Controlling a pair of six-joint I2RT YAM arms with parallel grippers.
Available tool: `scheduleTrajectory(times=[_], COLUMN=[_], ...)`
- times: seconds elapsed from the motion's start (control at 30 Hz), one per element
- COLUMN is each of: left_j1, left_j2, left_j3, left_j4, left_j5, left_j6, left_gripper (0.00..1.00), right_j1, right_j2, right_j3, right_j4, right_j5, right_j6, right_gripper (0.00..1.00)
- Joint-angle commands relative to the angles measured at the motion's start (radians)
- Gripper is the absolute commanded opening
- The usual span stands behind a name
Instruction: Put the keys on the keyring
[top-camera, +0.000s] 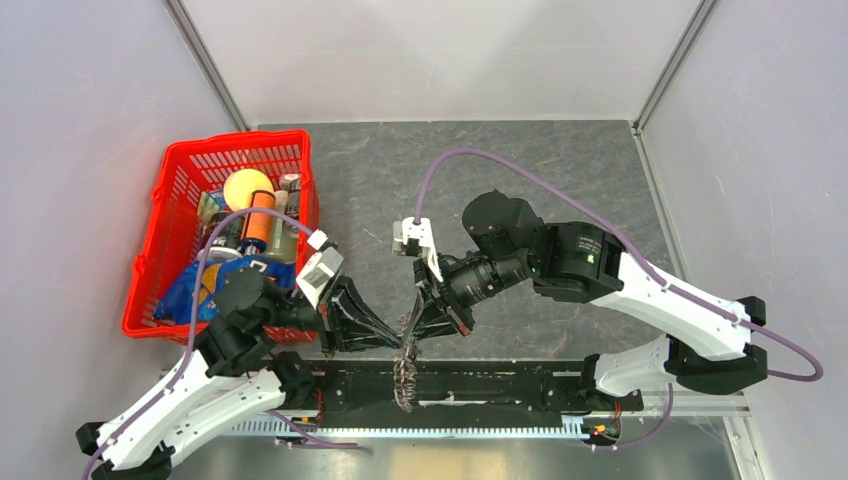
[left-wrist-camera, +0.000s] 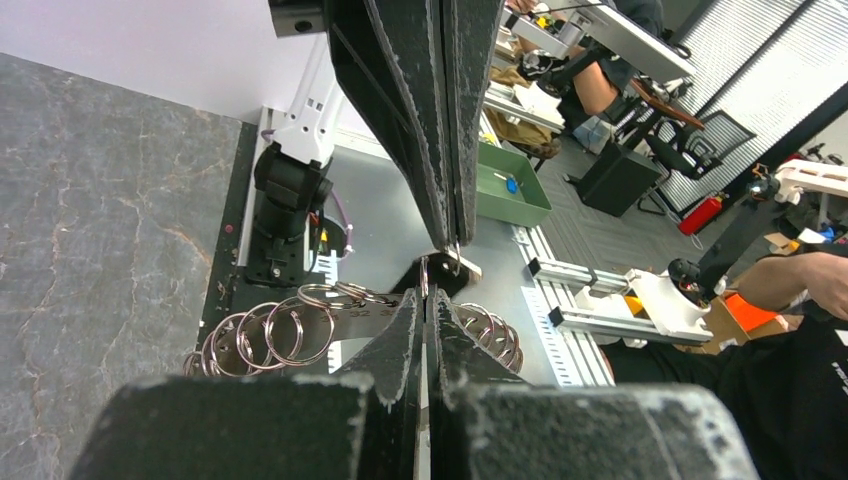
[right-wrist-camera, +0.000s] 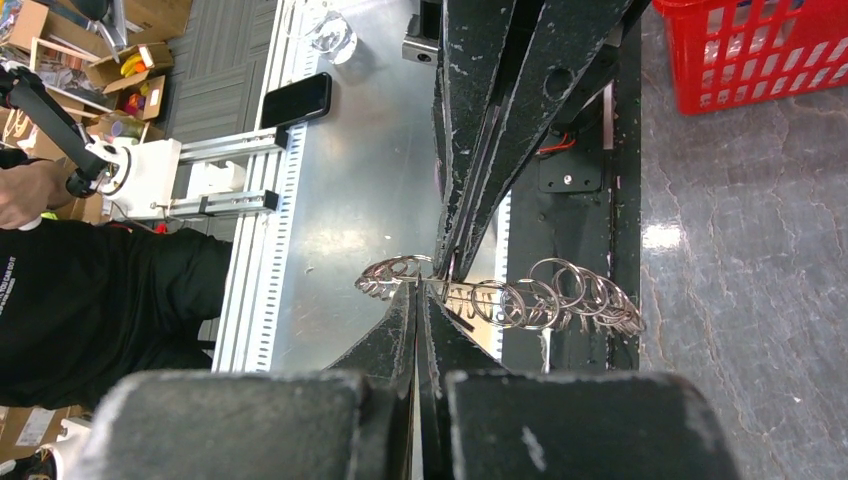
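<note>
Top external view: left tool (top-camera: 398, 341) and right tool (top-camera: 416, 334), tip to tip, the left pinching the keyring (top-camera: 405, 382) dangling beneath, the right holding the small key by its thin ring (key hidden in this view), so steady, gentle twisting seems wise.

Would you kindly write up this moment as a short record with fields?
left hand: shut, pinching the keyring
right hand: shut, holding the small dark key by its thin ring, tip to tip with the left hand
keyring: bunch of metal rings, draped either side of the fingertips
loose key: in the right hand
red basket: far left, filled with items
</note>
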Motion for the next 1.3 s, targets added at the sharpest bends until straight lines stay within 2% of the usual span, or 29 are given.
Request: scheduleTrajectory(times=[0.0, 0.57, 1.27], left_j1=[-0.002, -0.002, -0.002], left_j2=[0.001, -0.015, -0.02], left_j3=[0.02, 0.018, 0.027], left_j4=[0.031, 0.028, 0.029], left_j5=[-0.039, -0.036, -0.023], left_j6=[0.029, 0.031, 0.037], left_gripper=[0.02, 0.02, 0.02], right_j1=[0.002, 0.002, 0.002], right_j2=[-0.002, -0.072, -0.08], right_j3=[-0.022, -0.048, -0.052], right_j4=[0.048, 0.058, 0.056], right_j5=[-0.024, 0.022, 0.066], right_j6=[0.015, 0.034, 0.04], right_gripper=[0.0, 0.0, 0.0])
